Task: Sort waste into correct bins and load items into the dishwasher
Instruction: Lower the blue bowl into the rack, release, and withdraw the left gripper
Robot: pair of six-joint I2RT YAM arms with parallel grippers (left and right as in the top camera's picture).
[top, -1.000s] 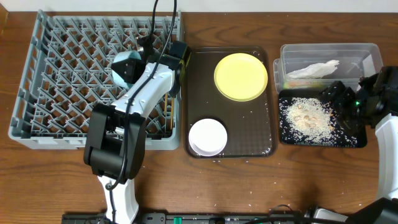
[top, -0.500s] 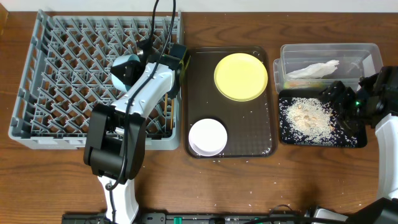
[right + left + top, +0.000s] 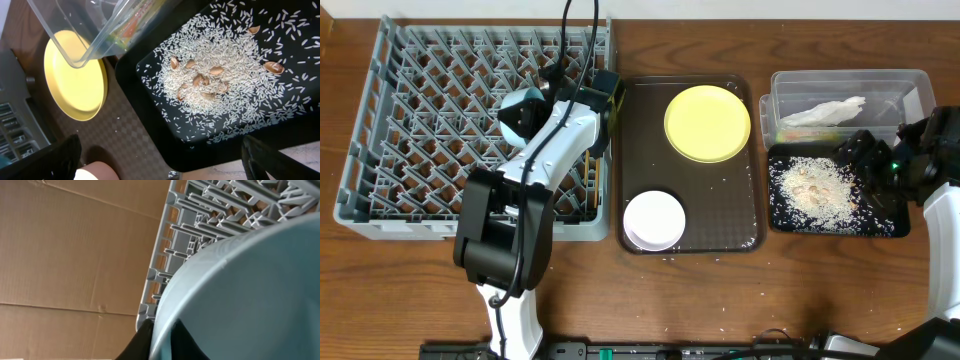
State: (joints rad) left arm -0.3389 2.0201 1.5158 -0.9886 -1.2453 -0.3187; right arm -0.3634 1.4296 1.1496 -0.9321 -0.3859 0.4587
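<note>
My left fingers (image 3: 185, 347) are clenched on the rim of the light blue bowl (image 3: 523, 112), one on each side of its wall. The bowl hangs on edge over the right half of the dish rack (image 3: 380, 200), towards its far edge. The bowl body lies to the left of the fingers, with the pegs just beneath and beyond it. I judge the next move is to lower it between the pegs, and only the left arm is placed for that.

My right fingers (image 3: 45, 162) are spread wide and empty, hovering over the black tray (image 3: 890, 225) at the right edge of the worktop (image 3: 820, 290), well apart from the rack. That tray holds the rice scraps (image 3: 815, 190). The clear tub (image 3: 920, 85) behind it holds the crumpled napkin (image 3: 825, 112). The brown serving tray (image 3: 720, 235) between them carries the yellow plate (image 3: 707, 122) at its far end and the white bowl (image 3: 653, 220) at its near left corner.
</note>
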